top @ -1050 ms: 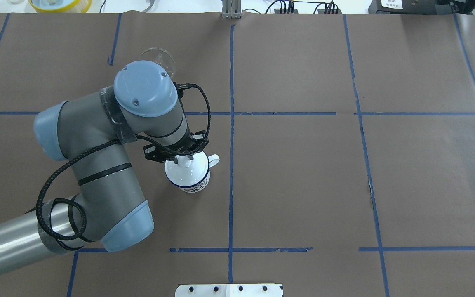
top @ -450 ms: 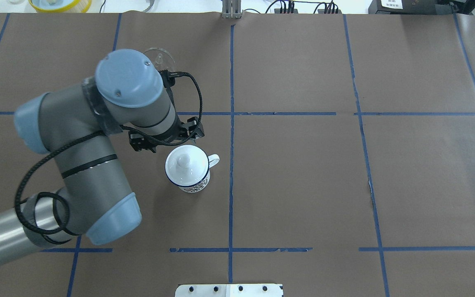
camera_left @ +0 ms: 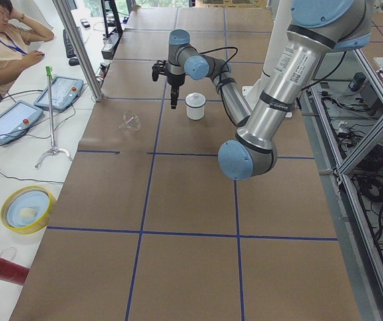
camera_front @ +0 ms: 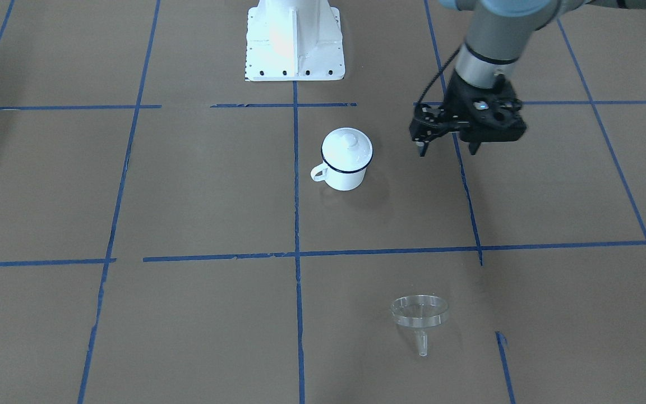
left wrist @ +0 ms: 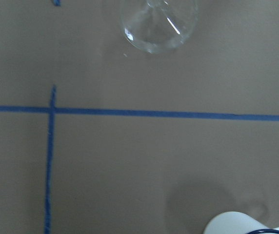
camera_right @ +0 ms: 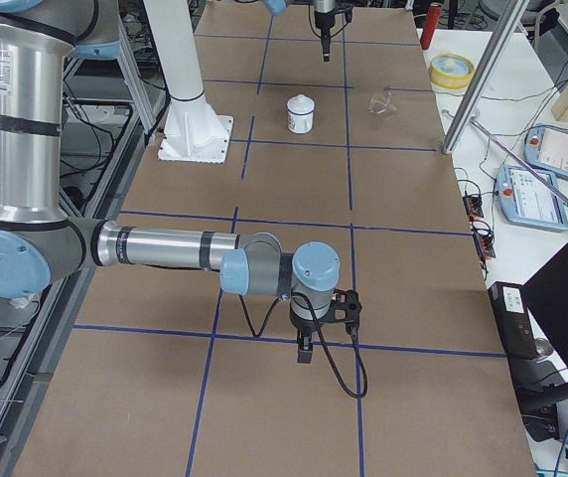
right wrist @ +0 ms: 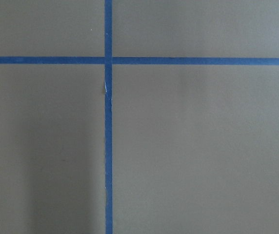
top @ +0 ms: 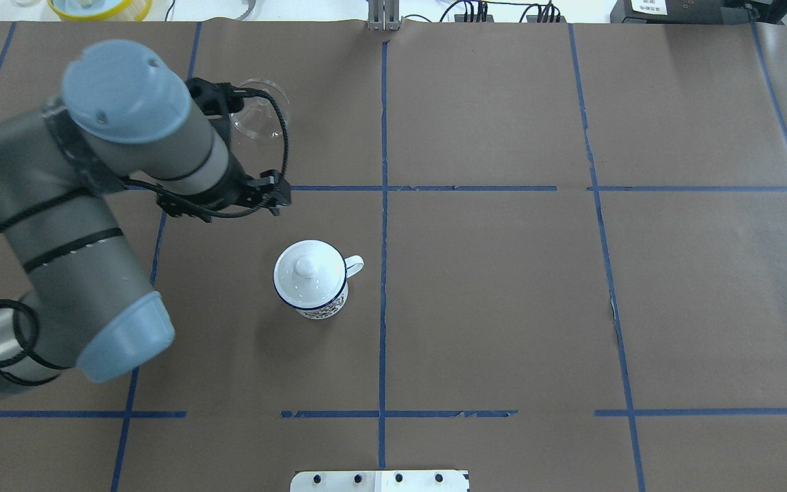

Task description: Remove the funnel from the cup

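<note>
Front-facing: funnel [camera_front: 419, 312] lower centre, lying tipped on table [camera_front: 188, 196], spout toward bottom edge, well apart from cup [camera_front: 346, 160] at centre; left gripper [camera_front: 449, 150] upper right, jaws apart, empty.
Overhead: funnel upper left, above the left gripper in frame.
Right gripper [camera_right: 305, 350]: jaws apart.

The cup [camera_front: 345, 171] stands on the brown counter [camera_front: 188, 185] with a white knobbed lid [camera_front: 347, 145] on it — the clear funnel [camera_front: 419, 310] lies well apart, nearer the camera. The left gripper [camera_front: 449, 150] hangs near the cup, jaws apart, nothing between them.
</note>
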Motion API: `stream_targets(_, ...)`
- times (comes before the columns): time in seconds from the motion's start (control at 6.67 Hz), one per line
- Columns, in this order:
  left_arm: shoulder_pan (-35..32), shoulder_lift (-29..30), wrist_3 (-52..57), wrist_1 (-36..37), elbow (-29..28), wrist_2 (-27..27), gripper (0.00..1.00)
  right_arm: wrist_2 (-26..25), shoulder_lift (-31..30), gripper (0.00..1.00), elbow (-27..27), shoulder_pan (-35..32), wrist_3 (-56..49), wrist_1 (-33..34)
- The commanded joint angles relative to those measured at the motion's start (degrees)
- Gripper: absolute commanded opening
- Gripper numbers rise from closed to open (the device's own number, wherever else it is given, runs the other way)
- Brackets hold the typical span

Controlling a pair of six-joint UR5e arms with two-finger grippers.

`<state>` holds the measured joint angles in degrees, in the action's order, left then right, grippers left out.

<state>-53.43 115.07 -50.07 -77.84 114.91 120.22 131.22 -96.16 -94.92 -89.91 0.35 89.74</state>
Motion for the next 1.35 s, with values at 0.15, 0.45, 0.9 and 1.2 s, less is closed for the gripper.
stream_targets(0.15, -23.2, -18.4, 27.4, 0.0, -6.2, 16.4, 1.0, 0.0, 0.0, 1.0, 0.0, 0.0, 0.0, 0.0)
stream_targets(0.45, -35.6, -24.5, 50.4, 0.4, -14.1, 16.2, 1.0, 0.0, 0.0, 1.0, 0.0, 0.0, 0.0, 0.0)
stream_targets(0.9, -39.6, -30.5, 55.6, -1.4, -16.5, 15.7, 1.0, 0.0, 0.0, 1.0, 0.0, 0.0, 0.0, 0.0)
stream_targets(1.2, -39.5, -30.0, 55.3, -1.2, -16.6, 15.6, 1.0, 0.0, 0.0, 1.0, 0.0, 0.0, 0.0, 0.0)
